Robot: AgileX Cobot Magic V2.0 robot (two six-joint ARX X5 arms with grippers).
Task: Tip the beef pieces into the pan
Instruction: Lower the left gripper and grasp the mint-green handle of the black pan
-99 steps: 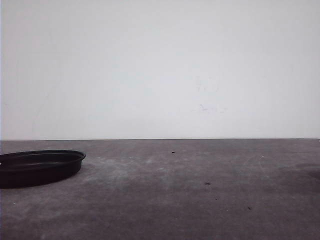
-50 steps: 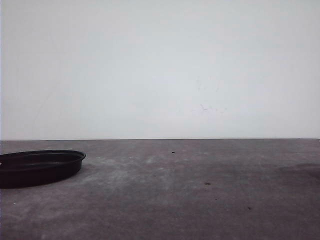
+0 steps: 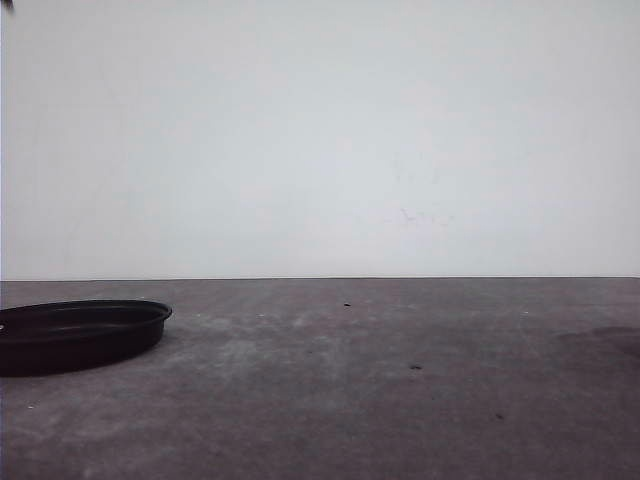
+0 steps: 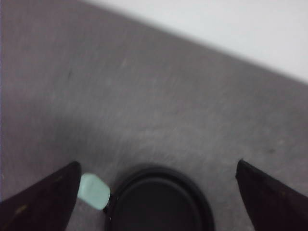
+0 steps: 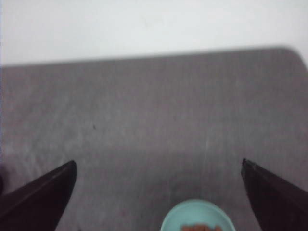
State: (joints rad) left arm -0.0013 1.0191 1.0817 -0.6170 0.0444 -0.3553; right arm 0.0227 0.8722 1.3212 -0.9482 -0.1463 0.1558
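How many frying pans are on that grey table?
1: a shallow round black frying pan at the table's left side, its mint-green handle seen below the left gripper.

Pan [image 3: 80,335] — black, faintly glossy; handle [image 4: 94,191] smooth mint-green; table [image 3: 400,400] matt grey, scuffed.

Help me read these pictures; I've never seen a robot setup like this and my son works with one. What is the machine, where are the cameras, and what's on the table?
It is a robot with two arms, each ending in a two-fingered gripper. One camera looks forward over the grey table; there the black pan sits at the left. The other two cameras ride on the wrists, looking down past the fingers. The left gripper is open above the pan, beside its mint-green handle. The right gripper is open above a pale green bowl holding orange-brown beef pieces. Neither gripper holds anything.
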